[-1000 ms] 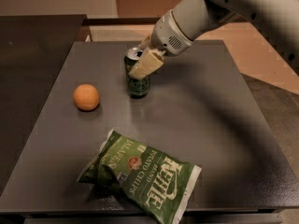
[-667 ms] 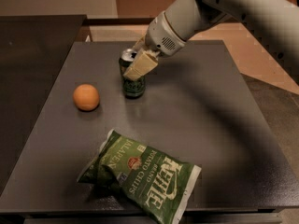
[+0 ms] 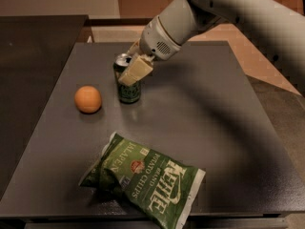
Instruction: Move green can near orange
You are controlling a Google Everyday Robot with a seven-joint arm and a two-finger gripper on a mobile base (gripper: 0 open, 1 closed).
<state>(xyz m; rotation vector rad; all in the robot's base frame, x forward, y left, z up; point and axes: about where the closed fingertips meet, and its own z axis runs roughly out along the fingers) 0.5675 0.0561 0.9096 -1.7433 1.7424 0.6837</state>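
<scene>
Chip bag: a green Kettle jalapeño potato chips bag [image 3: 147, 182] lies flat and crumpled at the near edge of the tabletop [image 3: 214, 128], lettering facing up.
Orange: the orange [image 3: 88, 99] sits on the left part of the tabletop, beyond the bag and well apart from it.
Green can: the green can [image 3: 129, 90] stands upright just right of the orange, close to it but not touching. Its base rests on the tabletop.
Claw: the claw [image 3: 125, 69] is opening at the green can's upper part; one pale finger [image 3: 137, 69] lies slantwise across the can's front, below the silver top.
Arm: the pale arm [image 3: 228, 8] comes down from the upper right to the claw.
</scene>
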